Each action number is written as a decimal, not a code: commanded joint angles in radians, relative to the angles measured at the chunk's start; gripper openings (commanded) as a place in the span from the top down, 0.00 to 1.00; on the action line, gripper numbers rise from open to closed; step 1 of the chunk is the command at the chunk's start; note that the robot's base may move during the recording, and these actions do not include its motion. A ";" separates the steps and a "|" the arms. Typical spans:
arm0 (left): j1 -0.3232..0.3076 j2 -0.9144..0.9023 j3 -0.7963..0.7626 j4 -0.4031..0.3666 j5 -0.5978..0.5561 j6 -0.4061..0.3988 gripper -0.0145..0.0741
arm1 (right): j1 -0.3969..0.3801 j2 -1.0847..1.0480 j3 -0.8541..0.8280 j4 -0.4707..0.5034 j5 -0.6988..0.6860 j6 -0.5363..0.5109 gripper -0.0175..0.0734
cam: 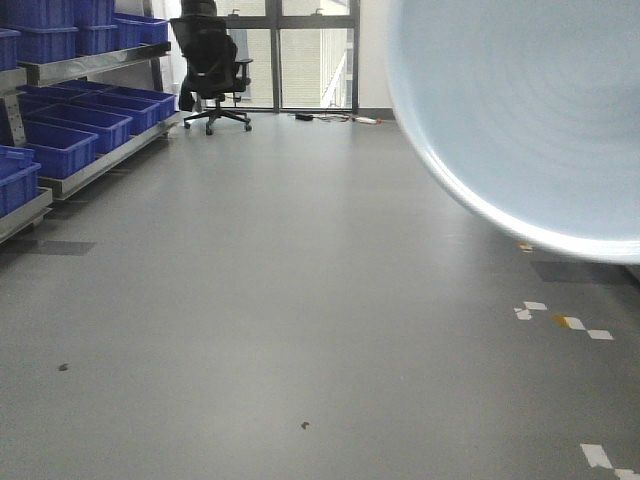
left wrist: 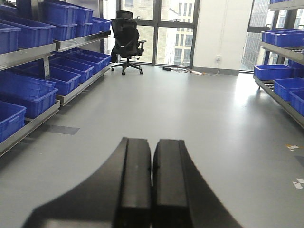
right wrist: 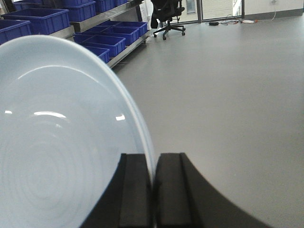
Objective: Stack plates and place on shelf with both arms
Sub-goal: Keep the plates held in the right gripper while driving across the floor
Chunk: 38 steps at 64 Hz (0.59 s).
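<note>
Exterior front view: 1 white plate (cam: 530, 110) fills the upper right corner, close to the lens and blurred, raised clear of the grey floor (cam: 300, 300); neither gripper shows here. The shelf (cam: 95, 62) with blue crates (cam: 60, 145) runs along the left, well apart from the plate, with an office chair (cam: 212, 60) at the far end. Left wrist view: the left gripper (left wrist: 152, 152) is clenched, pads pressed together with nothing between them; ahead of it only bare floor, with crate-loaded racks off to both sides. Right wrist view: the right gripper (right wrist: 153, 164) grasps the plate by its rim, the thin edge passing between the 2 fingers while the whole disc stands on edge to the left of the fingers, concave face toward the camera. A 2nd plate is not visible in any view, and no surface lies under the held one. Judgement: the plate is in carriage and stacking is not yet done. Risks: the hold is a narrow pinch on a glossy rim, with the plate's weight hanging off to 1 side of the fingers, so it could pivot or slide out during a quick swing or a base jolt, and would then drop to the hard floor. The left gripper gives no support. The plate also masks much of the front view, so alignment with the shelf may suffer.
</note>
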 commanded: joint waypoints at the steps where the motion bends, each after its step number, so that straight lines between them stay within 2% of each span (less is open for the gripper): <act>1: 0.000 0.012 -0.032 -0.008 -0.080 -0.004 0.75 | 0.000 0.003 -0.032 0.005 -0.101 0.000 0.75; 38: 0.000 0.012 -0.032 -0.008 -0.080 -0.004 0.75 | 0.000 0.003 -0.032 0.005 -0.101 0.000 0.75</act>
